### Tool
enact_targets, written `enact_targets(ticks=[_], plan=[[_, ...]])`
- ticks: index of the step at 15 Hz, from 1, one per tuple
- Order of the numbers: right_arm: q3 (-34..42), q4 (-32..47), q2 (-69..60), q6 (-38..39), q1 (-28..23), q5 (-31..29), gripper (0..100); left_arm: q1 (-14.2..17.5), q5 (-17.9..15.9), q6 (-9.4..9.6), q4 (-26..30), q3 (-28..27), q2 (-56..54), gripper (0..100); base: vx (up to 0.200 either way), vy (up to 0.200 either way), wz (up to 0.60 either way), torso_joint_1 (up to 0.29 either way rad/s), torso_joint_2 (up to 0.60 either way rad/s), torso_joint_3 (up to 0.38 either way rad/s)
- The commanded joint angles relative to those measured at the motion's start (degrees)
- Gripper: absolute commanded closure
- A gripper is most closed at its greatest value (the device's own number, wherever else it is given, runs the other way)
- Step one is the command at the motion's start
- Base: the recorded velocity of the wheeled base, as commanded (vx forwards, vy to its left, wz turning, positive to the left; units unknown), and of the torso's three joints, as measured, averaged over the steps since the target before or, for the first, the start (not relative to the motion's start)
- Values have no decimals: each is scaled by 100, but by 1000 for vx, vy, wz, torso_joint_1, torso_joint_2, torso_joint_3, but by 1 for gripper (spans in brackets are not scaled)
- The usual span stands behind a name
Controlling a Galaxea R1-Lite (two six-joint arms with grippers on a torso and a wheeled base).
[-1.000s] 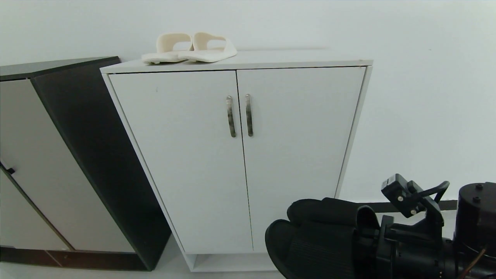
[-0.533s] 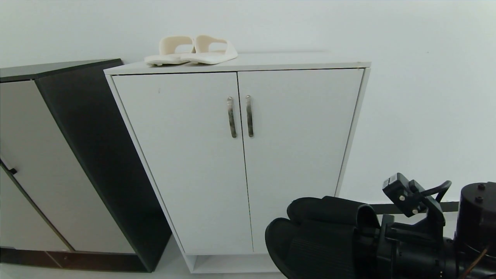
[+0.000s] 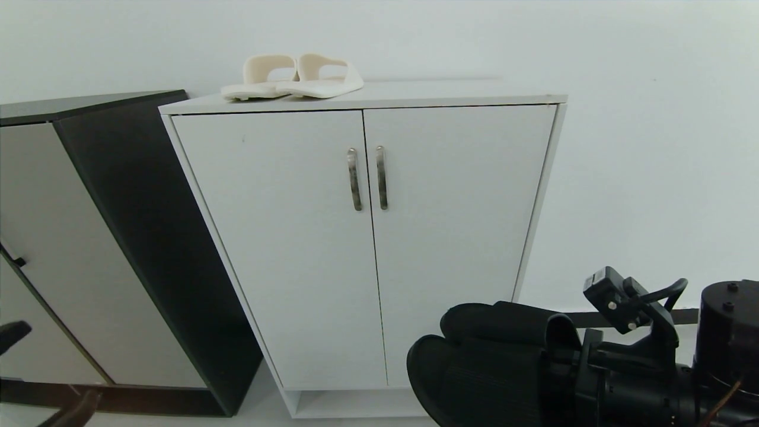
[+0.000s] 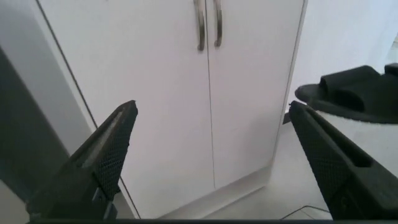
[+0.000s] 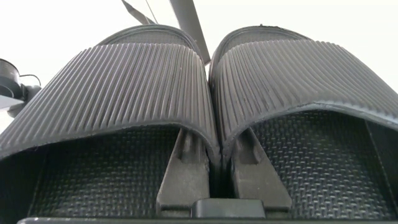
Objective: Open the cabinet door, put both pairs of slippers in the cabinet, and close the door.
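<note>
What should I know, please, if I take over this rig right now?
Left claw: open, empty, facing the cabinet front.
Right claw: shut on the black slippers, held low by the cabinet's right front corner.
Cream slippers lie on the cabinet top, left side. Both doors are shut.
Done: black pair in hand.
Left: open a door, put both pairs inside, close it.

One pair of slippers lies atop the cabinet, leftward; a second cabinet stands just left; the other pair sits low, front right
</note>
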Motion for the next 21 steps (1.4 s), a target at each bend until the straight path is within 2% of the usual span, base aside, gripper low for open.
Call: enact_targets(ticks=[1,2,4,5,6,7,8,9,10,11,13,15,16,18,21], plan=[[-4,2,51,-1,2,-2,100,-316,-36,-15,-475,-380,1425,0,0,0,0,0,0,0],[-4,2,60,-1,2,-2,100,-492,-36,-59,-493,-460,1619,0,0,0,0,0,0,0],[-4,2,51,-9,2,-10,100,-1397,-45,-297,-493,-644,1882,0,0,0,0,0,0,0],[-4,2,51,-9,2,-10,100,-1467,-45,-314,-493,-671,1909,0,0,0,0,0,0,0],[-4,2,60,-9,2,-10,100,-2144,-71,-675,-493,-996,2331,0,0,0,0,0,0,0],[-4,2,86,-9,2,-10,100,-2381,-220,-850,-502,-1259,2656,0,0,0,0,0,0,0],[-4,2,77,-9,2,-10,100,-2443,-554,-965,-510,-1505,2911,0,0,0,0,0,0,0],[-4,2,77,-9,2,-10,100,-2434,-1029,-1167,-510,-1822,3210,0,0,0,0,0,0,0],[-4,2,68,-9,-7,-19,100,-2417,-1328,-1474,-554,-2121,3438,0,0,0,0,0,0,0],[-4,2,68,-9,-7,-10,100,-2417,-1477,-1712,-677,-2367,3684,0,0,0,0,0,0,0],[-4,2,77,-9,-7,-10,100,-2417,-1679,-2037,-924,-2780,4132,0,0,0,0,0,0,0],[-4,2,86,-9,-7,-10,100,-2425,-2242,-2582,-915,-3307,4546,0,0,0,0,0,0,0],[-4,2,86,-9,-7,-10,100,-2425,-2321,-2714,-897,-3597,4818,0,0,0,0,0,0,0],[-4,2,95,-9,-7,-10,100,-2425,-2242,-2714,-827,-4107,5433,0,0,0,0,0,0,0],[-4,2,95,-9,-7,-10,100,-2434,-1882,-2608,-827,-4573,5934,0,0,0,0,0,0,0]])
